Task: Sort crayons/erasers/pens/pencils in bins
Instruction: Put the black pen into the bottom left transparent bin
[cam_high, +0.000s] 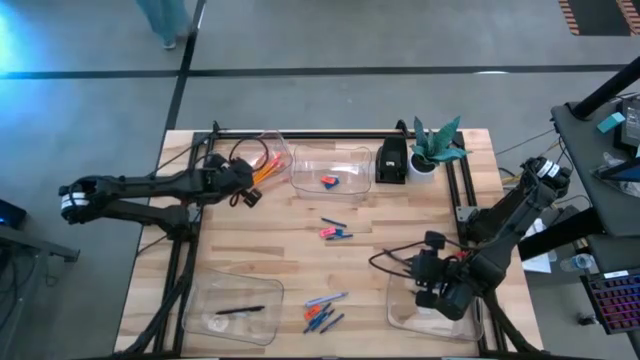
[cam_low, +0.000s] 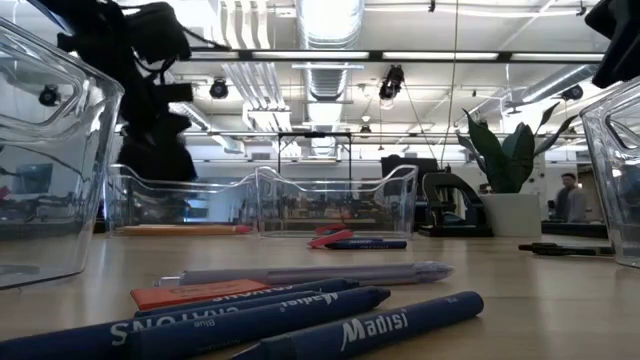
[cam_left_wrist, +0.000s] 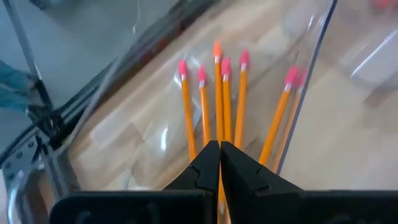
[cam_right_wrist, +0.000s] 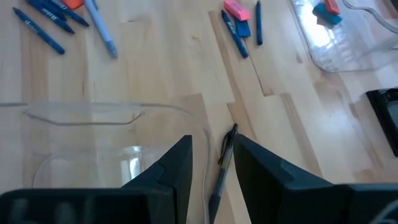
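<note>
Several orange pencils (cam_left_wrist: 217, 93) with pink ends lie in the far-left bin (cam_high: 280, 148). My left gripper (cam_left_wrist: 219, 143) hangs shut just above them, holding nothing. My right gripper (cam_right_wrist: 213, 142) stands open over the far wall of the near-right bin (cam_right_wrist: 93, 115). Below it a black pen (cam_right_wrist: 225, 152) lies on the table beside that wall, showing between the fingers and touching neither. Blue crayons (cam_high: 322, 315) lie loose near the front edge. An eraser and crayons (cam_high: 333, 232) lie at mid-table.
The far middle bin (cam_high: 330, 152) holds erasers (cam_high: 330, 181). The near-left bin (cam_high: 215, 300) holds a black pen (cam_high: 240, 310). A black box (cam_high: 391, 160) and a potted plant (cam_high: 435, 148) stand at the far right. A pale pen (cam_low: 310, 272) lies by the crayons.
</note>
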